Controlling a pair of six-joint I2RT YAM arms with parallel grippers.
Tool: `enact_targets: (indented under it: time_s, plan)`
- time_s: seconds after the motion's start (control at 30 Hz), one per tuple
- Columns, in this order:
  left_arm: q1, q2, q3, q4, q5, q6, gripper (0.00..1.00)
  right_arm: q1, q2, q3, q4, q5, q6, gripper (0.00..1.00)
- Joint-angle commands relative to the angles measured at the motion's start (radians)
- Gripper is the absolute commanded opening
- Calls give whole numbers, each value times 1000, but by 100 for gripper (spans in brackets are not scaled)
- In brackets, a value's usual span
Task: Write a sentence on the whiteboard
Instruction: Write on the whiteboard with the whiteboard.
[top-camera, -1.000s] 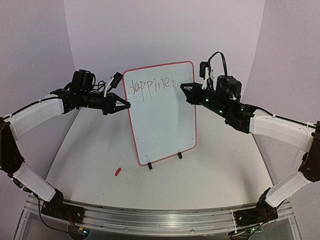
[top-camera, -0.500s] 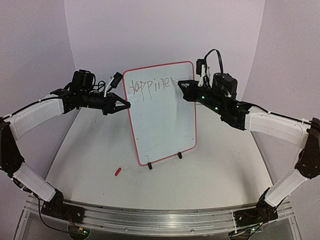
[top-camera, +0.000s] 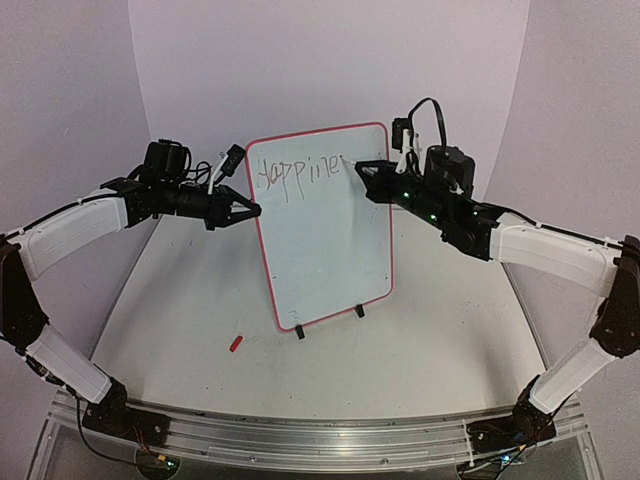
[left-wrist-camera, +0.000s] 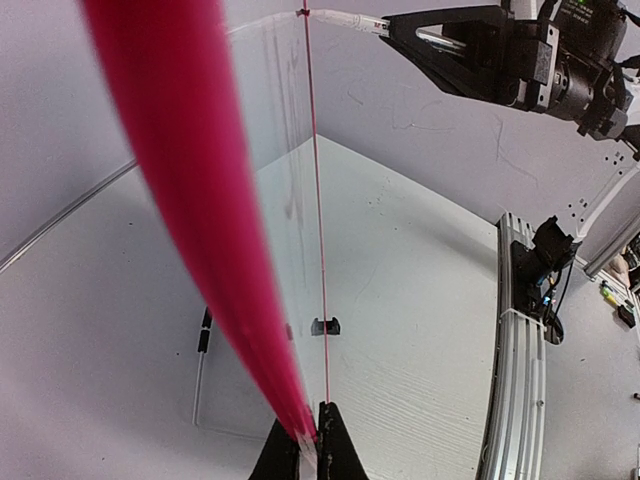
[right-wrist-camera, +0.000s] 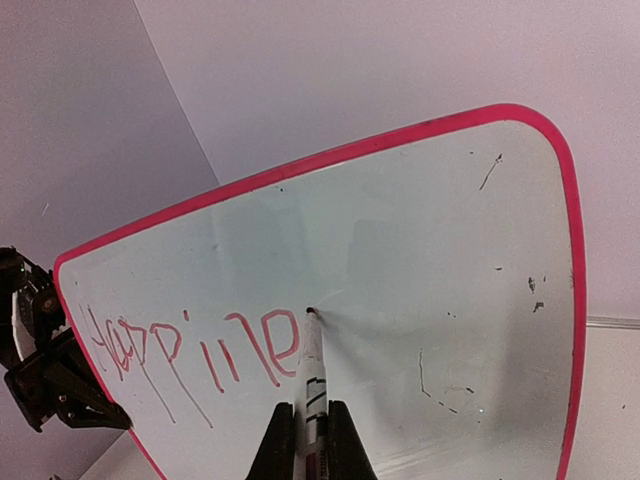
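Red-rimmed whiteboard (top-camera: 330, 250): upright on surface (top-camera: 190, 320)
Writing (right-wrist-camera: 190, 350): reads "happine"
Left claw (top-camera: 255, 209): clamped on whiteboard's edge
Right claw (right-wrist-camera: 311, 408): clenched on marker (right-wrist-camera: 313, 365), tip touching whiteboard

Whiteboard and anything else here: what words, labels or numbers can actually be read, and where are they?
"Happine": the unfinished sentence, reddish handwriting along the top of the whiteboard.
Dark printing on the marker barrel: too small to read.
Nothing else legible in any view.
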Motion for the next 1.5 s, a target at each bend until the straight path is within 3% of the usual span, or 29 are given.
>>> enact_targets:
  time_s: [0.0, 0.57, 1.2, 1.47]
  plan:
    - [-29, 26, -19, -173, -36, 89, 0, -3, -15, -23, 10, -24, 17, 0]
    - [-32, 28, -19, -174, -38, 91, 0, -3, -61, -57, -25, 75, 22, 0]
    - [-34, 28, -19, -173, -37, 90, 0, -3, -76, -71, -5, -91, 31, 0]
    - [-35, 29, -19, -173, -36, 90, 0, -3, -139, -101, 53, 23, 20, 0]
